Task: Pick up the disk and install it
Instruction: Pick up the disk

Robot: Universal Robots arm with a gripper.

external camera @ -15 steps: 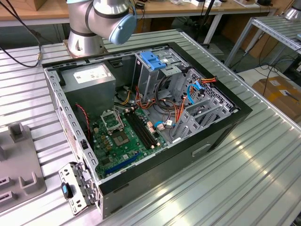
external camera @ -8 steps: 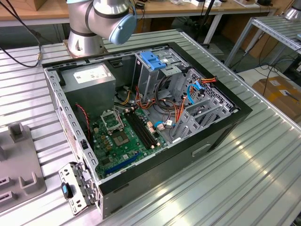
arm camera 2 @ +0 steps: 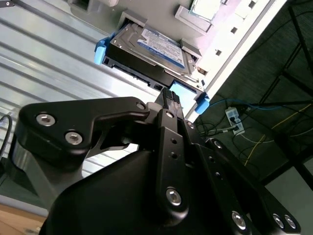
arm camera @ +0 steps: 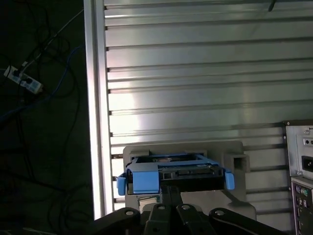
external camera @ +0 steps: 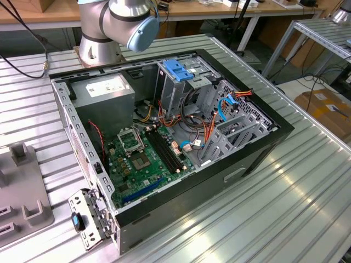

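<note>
Exterior view: ribbed aluminium table (external camera: 274,208) bearing open computer case (external camera: 258,159); wooden benches, cardboard box (external camera: 323,107) and floor cables beyond. In both wrist views: disk (arm camera 2: 156,44) (arm camera: 171,171) lying flat in grey holder (arm camera: 234,161) at table edge, dark floor with power strip (arm camera 2: 234,120) alongside. Gripper (arm camera 2: 167,95), jaws drawn almost together, tips at the blue frame's near edge; hold on it not discernible.

One disk (arm camera 2: 155,45), one tool (arm camera 2: 168,96), one computer case (external camera: 258,153).
</note>
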